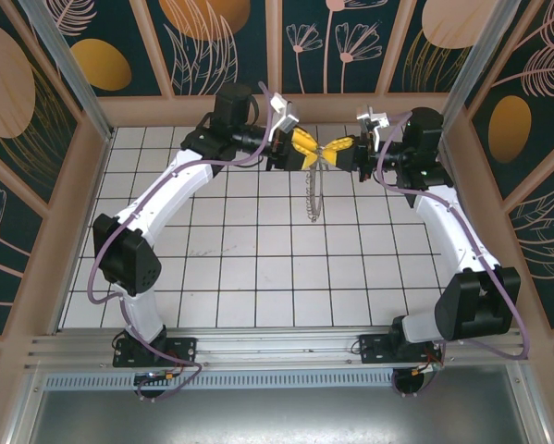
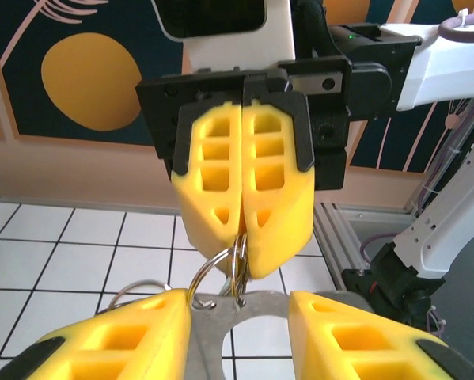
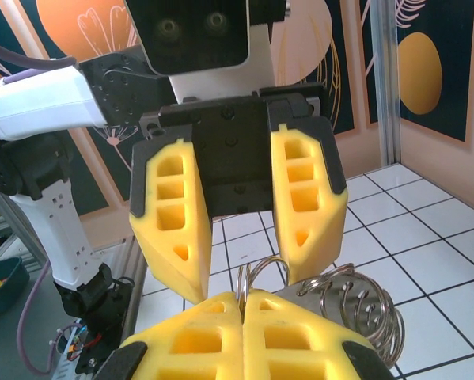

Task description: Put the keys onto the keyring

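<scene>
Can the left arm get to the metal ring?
Probably yes: the left gripper is open right at the ring, which the right gripper pinches, and nothing seems to block it.

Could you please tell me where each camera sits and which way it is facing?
Top external: above and behind the bases, looking down on the table; both arms, left hand, right hand.
Left wrist: on the left arm, facing the shut right hand; own fingers below.
Right wrist: on the right arm, facing the open left hand; own fingers below.
Shared: the keyring between the hands.
</scene>
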Controlling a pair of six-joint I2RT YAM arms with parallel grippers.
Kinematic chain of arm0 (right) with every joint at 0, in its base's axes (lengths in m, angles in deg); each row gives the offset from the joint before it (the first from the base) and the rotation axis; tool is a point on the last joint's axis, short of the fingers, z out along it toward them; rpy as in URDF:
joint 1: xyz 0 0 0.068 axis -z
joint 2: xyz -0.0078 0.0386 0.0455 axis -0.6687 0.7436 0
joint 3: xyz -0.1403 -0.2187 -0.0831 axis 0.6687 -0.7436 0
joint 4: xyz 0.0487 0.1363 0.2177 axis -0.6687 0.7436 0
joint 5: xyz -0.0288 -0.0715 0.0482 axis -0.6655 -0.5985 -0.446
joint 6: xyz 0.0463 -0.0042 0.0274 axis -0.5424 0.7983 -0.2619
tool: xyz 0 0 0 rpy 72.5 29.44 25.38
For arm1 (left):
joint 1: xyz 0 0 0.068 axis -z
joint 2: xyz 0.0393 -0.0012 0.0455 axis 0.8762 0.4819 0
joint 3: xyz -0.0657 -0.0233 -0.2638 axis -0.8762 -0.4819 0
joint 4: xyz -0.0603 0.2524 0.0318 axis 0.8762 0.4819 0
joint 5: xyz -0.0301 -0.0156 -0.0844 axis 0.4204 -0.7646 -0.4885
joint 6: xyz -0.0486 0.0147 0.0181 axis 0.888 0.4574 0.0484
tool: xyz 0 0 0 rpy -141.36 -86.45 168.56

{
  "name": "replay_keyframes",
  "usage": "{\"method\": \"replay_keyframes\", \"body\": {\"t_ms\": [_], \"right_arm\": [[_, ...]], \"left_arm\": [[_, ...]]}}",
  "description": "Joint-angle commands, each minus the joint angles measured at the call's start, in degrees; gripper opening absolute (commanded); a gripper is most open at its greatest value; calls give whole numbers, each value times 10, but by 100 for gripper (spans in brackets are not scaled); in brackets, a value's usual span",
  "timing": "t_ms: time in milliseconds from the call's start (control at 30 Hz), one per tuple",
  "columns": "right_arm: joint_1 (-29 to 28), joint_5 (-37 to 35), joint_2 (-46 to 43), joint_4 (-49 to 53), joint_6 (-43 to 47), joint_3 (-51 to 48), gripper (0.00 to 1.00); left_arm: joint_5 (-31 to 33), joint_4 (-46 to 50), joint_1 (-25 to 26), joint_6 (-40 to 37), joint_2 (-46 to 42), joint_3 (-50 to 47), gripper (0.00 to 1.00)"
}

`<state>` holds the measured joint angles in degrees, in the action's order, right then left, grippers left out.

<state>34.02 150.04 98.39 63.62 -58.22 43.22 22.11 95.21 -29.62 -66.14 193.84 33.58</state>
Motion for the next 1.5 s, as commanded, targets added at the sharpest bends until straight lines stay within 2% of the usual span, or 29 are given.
{"method": "replay_keyframes", "body": {"t_ms": [0,233,333,533,667,867,1467], "right_arm": [[-4,10,2,-12,14,14,0],[-4,9,-1,-11,15,13,0],[-4,7,-2,-10,17,13,0],[-3,8,-5,-7,20,11,0],[-3,7,-9,-5,22,8,0],[-3,10,-10,-3,25,7,0],[-4,12,-16,-3,27,8,0]], "left_arm": [[-28,-14,-3,-1,-19,-14,36],[-29,-31,-3,-1,-33,-39,37],[-23,-48,-2,4,-45,-54,46],[-4,-125,-2,30,-77,-113,54],[0,-189,-2,62,-109,-145,54],[-16,-221,-2,89,-97,-142,55],[-20,-244,-2,117,-53,-133,52]]}}
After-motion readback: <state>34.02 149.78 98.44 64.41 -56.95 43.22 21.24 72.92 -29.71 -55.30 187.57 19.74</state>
